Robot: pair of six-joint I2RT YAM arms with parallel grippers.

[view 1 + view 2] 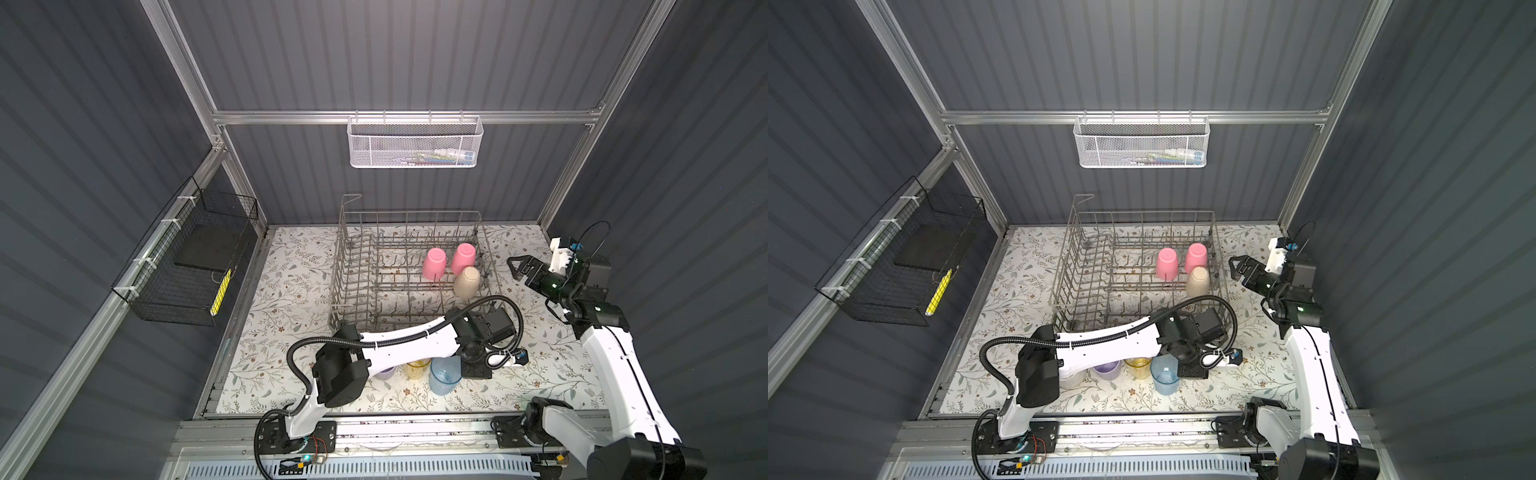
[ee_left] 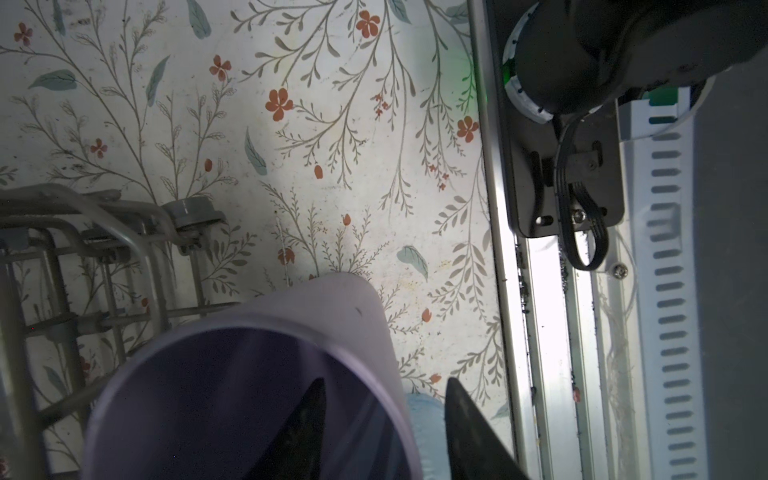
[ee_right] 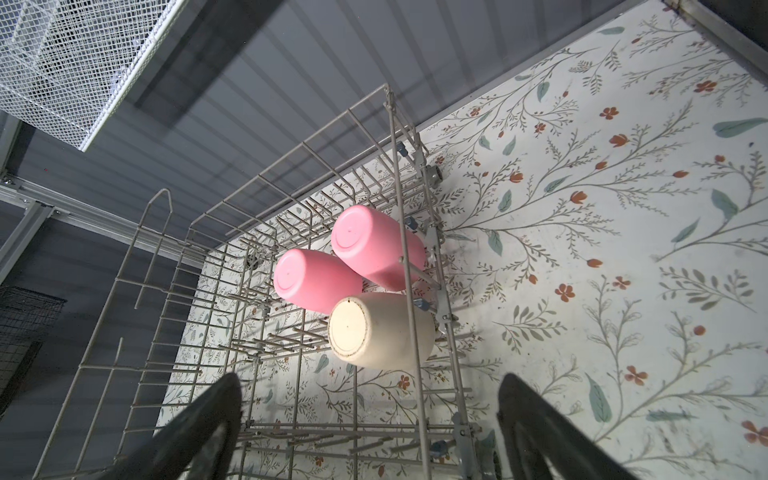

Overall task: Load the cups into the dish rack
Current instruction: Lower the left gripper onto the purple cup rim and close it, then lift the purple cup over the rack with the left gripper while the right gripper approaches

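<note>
Lilac and smooth, a plastic cup (image 2: 291, 316) stands on the worktop (image 2: 332, 124) near a front corner of the dish rack (image 1: 357, 274). Its mouth is turned up toward the left wrist camera, its long axis is close to upright, and its wall tapers to a narrower base. The left gripper (image 2: 386, 380) straddles that wall, one of the black fingers (image 2: 469, 432) outside and the other down inside the mouth. Slivers of space show on both sides, so the fingers look parted rather than pressed on it. A clear blue tumbler (image 1: 1165, 376) stands just beside it, mouth up. Further along the front of the worktop are a clear yellow tumbler (image 1: 1139, 366) and a second lilac cup (image 1: 1106, 370), both mouth up and partly under the left arm. The rack is square grey wire with rows of upright tines and raised sides. It holds three cups in its far corner on the right arm's side: two pink cups (image 3: 316, 278) (image 3: 374, 245) and a beige cup (image 3: 374, 332), all base up and leaning, set close together. The right gripper (image 3: 372, 386) hangs outside that side of the rack, its fingers spread wide and empty. The worktop is covered in a pale sheet printed with leaves and small red flowers. A white mesh basket (image 1: 415, 143) on the back rail holds small items too blurred to name. A black wire basket (image 1: 187, 266) on the side wall holds a dark flat slab and something yellow.
</note>
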